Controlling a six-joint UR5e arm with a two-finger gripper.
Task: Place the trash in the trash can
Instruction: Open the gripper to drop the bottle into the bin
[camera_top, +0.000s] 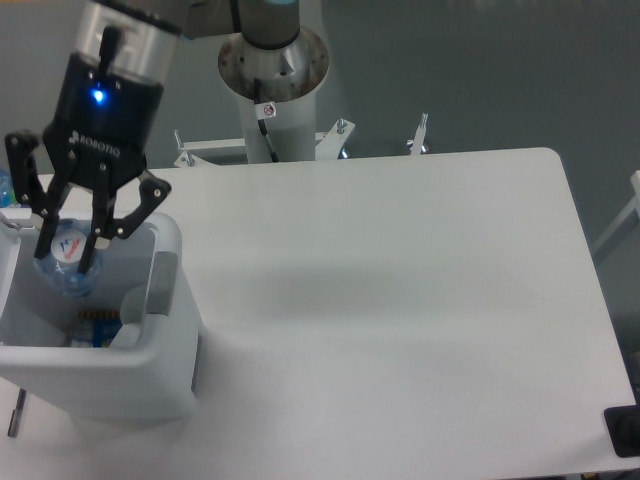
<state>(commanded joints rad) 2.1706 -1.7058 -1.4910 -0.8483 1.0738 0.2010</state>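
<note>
My gripper (66, 250) hangs over the open top of the white trash can (150, 372) at the table's left edge. It is shut on a crushed clear plastic bottle (68, 262), whose lower end dips inside the bin. The fingers (92, 248) pinch the bottle near its labelled upper part. Deep in the bin lies something blue and white (95, 330), partly hidden by the bin's wall. A grey panel (160, 283) shows on the bin's right rim.
The arm's base column (272, 80) stands behind the table's back edge, with metal brackets (420, 135) beside it. A dark object (624, 430) sits at the table's front right corner. A blue-topped item (6, 187) peeks in at the far left.
</note>
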